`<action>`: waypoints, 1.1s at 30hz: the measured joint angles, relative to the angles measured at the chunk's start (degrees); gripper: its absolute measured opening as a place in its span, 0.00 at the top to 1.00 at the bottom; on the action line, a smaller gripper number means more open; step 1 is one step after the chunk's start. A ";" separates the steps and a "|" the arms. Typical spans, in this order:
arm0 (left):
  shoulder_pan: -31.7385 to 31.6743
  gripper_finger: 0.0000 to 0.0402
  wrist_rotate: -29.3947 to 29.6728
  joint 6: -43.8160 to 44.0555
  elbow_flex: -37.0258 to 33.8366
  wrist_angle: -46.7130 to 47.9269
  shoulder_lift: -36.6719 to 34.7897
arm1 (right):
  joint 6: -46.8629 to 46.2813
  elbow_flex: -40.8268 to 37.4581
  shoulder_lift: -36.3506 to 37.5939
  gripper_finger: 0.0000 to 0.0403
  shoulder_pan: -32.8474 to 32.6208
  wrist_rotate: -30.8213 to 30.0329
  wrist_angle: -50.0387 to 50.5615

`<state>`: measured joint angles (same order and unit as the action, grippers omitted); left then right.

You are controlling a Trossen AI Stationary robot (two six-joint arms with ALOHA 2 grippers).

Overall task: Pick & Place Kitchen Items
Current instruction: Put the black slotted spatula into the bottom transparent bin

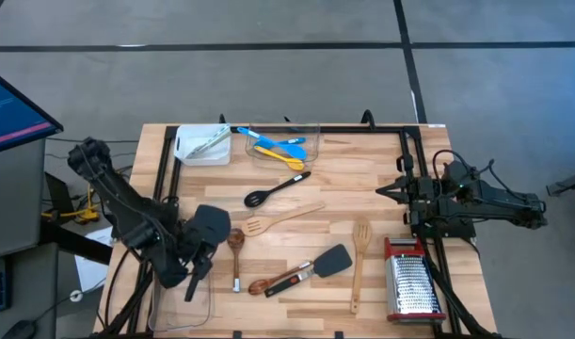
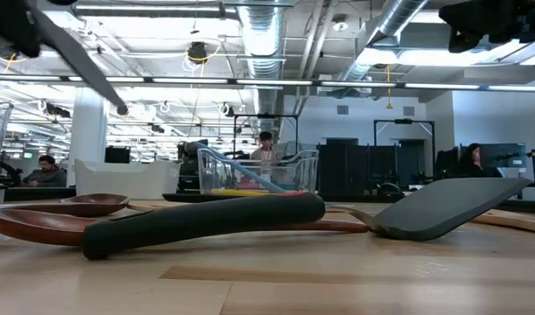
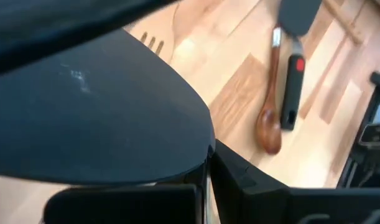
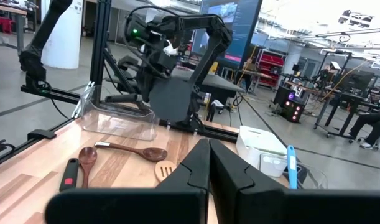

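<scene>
High view showed my left gripper clamped on a dark grey spatula, blade forward of the fingers, over the clear tub; right gripper sat closed, empty.

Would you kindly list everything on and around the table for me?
Silicone spoons: about four, blue and yellow, in back tub.
Slotted spoon: one, black, table centre.
Wooden spatulas: two, pale, centre and front right.
Wooden spoons: two, dark brown, front centre.
Grey spatulas: two, dark; one lying front centre, one held.
Clear tubs: two, back centre and front left.
White tray: one, back left.
Grater: one, steel with red trim, front right.
Left gripper: shut on a grey spatula, above front-left tub.
Right gripper: shut, empty, right edge.
</scene>
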<state>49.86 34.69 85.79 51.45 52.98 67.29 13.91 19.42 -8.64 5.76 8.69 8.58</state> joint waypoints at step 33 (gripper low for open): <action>19.66 0.99 2.29 27.38 -5.57 6.08 -1.27 | 1.53 0.00 -8.55 1.00 0.07 -2.86 -0.48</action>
<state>69.52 36.98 113.17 45.88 59.06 66.02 15.44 19.42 -17.20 5.82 5.82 8.10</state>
